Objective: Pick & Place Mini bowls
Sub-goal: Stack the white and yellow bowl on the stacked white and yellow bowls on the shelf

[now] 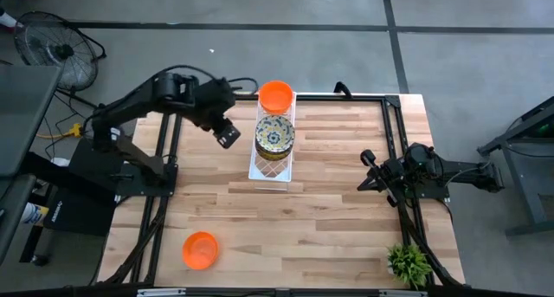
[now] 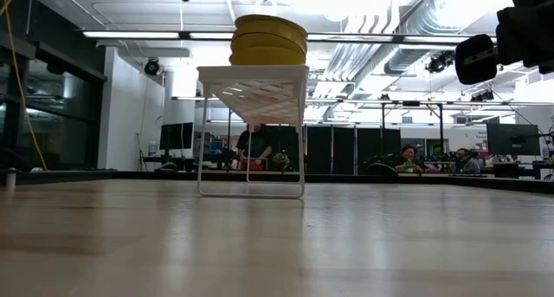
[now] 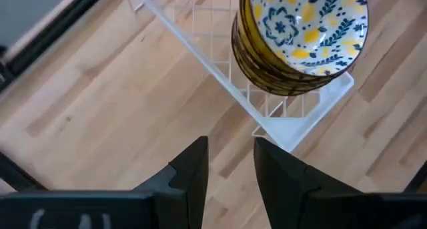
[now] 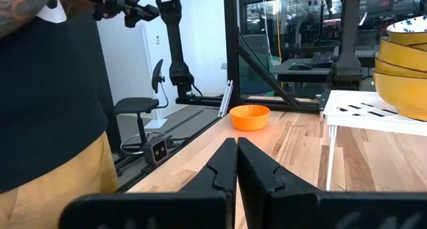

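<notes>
The left gripper is held with its fingers slightly apart and nothing between them, raised above the table just beside the white tray, on the side nearer the left arm. On the tray a stack of patterned bowls is seen, with an orange bowl at its far end, and one orange bowl lies well apart from the tray near the table's front edge. The right gripper is kept with its fingers together, empty, at the table's right edge, well away from the tray.
</notes>
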You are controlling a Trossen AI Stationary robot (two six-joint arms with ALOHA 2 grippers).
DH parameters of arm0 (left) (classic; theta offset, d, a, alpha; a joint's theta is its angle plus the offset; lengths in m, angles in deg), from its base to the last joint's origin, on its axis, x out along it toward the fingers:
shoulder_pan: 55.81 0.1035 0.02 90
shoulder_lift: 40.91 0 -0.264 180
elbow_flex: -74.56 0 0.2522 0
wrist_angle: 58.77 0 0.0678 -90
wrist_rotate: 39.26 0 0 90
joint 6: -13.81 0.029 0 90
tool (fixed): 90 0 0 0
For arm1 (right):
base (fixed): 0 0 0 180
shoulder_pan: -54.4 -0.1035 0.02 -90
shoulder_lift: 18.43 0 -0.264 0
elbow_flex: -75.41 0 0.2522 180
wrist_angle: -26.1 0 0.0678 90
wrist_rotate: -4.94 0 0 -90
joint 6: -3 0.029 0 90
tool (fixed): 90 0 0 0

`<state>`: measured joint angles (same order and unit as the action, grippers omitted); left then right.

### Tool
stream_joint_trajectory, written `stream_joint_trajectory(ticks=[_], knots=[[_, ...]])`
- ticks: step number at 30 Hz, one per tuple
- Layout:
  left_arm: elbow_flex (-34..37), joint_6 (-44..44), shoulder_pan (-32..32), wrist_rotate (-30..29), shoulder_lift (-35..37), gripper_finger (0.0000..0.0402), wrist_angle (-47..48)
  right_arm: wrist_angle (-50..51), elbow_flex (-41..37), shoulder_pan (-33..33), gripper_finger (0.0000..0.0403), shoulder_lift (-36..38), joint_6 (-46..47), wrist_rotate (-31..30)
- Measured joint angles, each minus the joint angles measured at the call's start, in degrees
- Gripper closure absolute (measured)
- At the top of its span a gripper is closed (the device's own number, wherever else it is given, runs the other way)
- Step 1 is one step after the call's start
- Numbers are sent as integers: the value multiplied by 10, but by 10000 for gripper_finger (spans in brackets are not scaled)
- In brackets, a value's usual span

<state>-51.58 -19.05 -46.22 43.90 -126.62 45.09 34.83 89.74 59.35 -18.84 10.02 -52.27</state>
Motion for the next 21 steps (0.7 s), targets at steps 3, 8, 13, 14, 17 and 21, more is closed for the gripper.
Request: stream_joint_trajectory(ticks=[3, 8, 13, 14, 17, 21], knots=[[43, -53, -25, -11, 23, 284, -1, 0, 0, 0, 402, 0, 0, 0], [117, -150, -71, -13, 50, 284, -2, 0, 0, 0, 402, 0, 0, 0], [162, -179, -85, -48, 70, 284, -68, 0, 0, 0, 402, 0, 0, 0], [164, -176, -85, -67, 72, 284, -78, 0, 0, 0, 402, 0, 0, 0], [163, -154, -78, -106, 77, 284, -109, 0, 0, 0, 402, 0, 0, 0], [165, -78, -43, -106, 72, 284, -156, 0, 0, 0, 402, 0, 0, 0]])
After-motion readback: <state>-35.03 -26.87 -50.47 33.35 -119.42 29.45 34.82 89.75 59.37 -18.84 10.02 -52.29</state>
